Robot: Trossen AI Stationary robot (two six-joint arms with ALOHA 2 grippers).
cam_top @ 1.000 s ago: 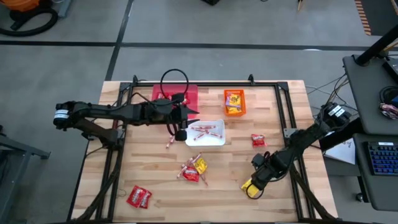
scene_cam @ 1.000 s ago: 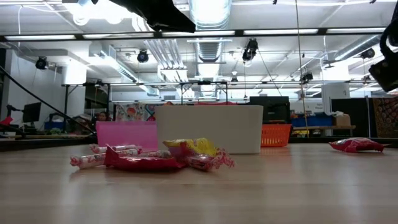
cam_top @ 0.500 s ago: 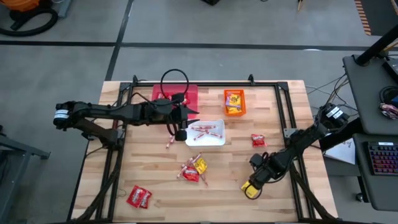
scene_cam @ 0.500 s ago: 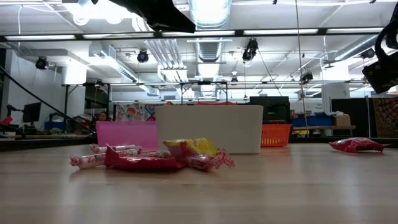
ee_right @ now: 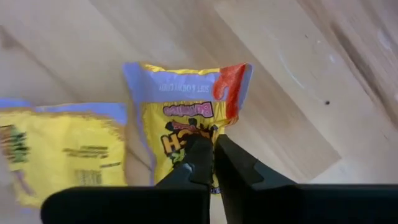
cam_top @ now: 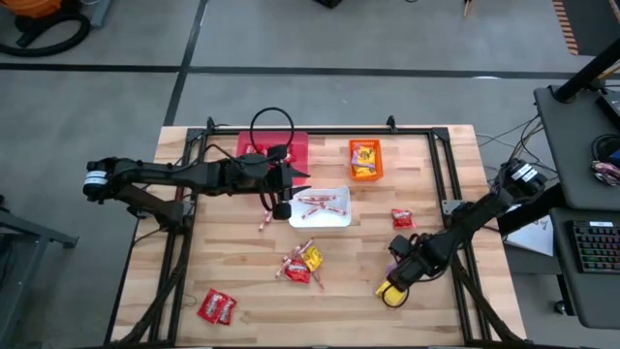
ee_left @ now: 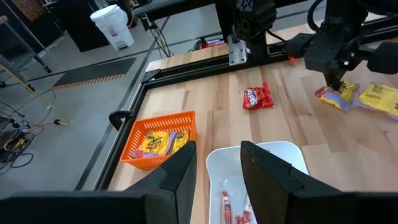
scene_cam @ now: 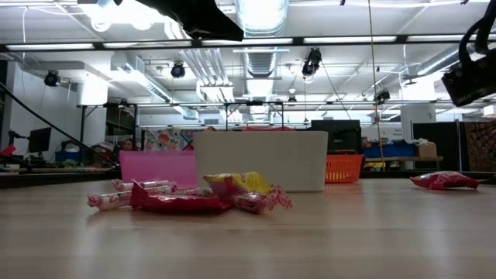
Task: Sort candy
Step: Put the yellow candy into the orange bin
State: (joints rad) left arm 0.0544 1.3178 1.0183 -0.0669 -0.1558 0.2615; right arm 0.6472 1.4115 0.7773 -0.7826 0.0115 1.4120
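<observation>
Fingers of the right gripper (cam_top: 394, 286), lower right of the high view, are pinched onto a yellow packet (cam_top: 389, 293) on the wood table (cam_top: 436, 174); left gripper (cam_top: 282, 209) hangs at centre frame by the left edge of the white bin (cam_top: 334, 219), jaws part-open, holding nothing visible. Same view, counted: three bins, with the pink-red bin (cam_top: 295, 145) and orange bin (cam_top: 364, 160) in the upper middle; two red packets (cam_top: 216, 307) lower left, one red packet (cam_top: 402, 219) right of centre, a mixed pile (cam_top: 300, 264) below centre. Low view: pile (scene_cam: 194, 196) left of centre, red packet (scene_cam: 443, 180) at right. Left wrist view: own fingers (ee_left: 180, 180) apart, nothing between them, over white bin (ee_left: 261, 155). Right wrist view: fingertips (ee_right: 202, 152) clamped on one yellow packet (ee_right: 186, 124); second yellow packet (ee_right: 62, 149) beside it, at left.
</observation>
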